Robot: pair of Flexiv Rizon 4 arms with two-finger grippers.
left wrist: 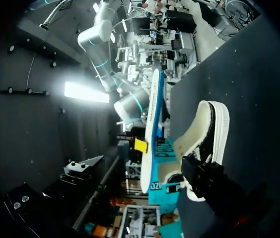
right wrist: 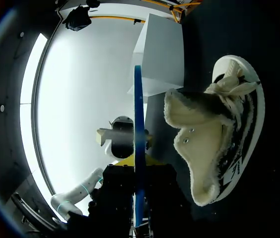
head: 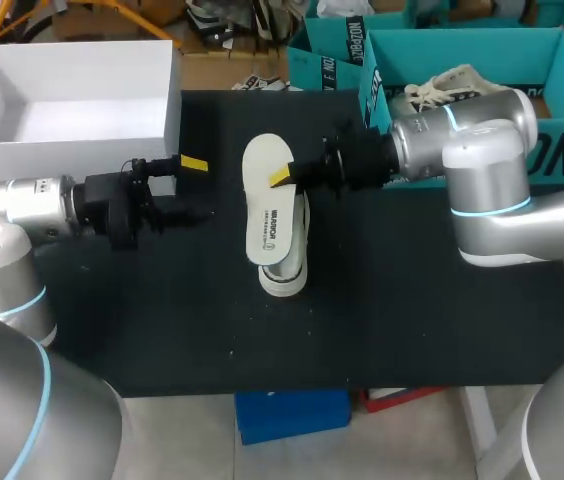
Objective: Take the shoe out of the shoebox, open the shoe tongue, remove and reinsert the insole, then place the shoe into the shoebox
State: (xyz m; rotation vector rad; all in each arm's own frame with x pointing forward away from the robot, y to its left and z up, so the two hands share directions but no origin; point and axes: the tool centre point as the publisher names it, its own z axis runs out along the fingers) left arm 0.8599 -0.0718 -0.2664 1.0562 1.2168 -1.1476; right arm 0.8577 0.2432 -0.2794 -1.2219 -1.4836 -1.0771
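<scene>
The right tool (head: 284,177) is clenched on the edge of the insole (head: 268,200), holding it just above the shoe (head: 287,268), which lies mid-surface (head: 412,320). The left tool (head: 187,188) hangs released and empty, well to the shoe's side. The insole looks thin, light and floppy, so I judge a pinch near its middle edge the safest hold, while the shoe is soft-walled and best steadied at the heel. The head view shows only the insole's flat face, whereas the right wrist view shows it edge-on (right wrist: 138,124) between the fingers and the shoe's fleecy open mouth (right wrist: 219,144).
</scene>
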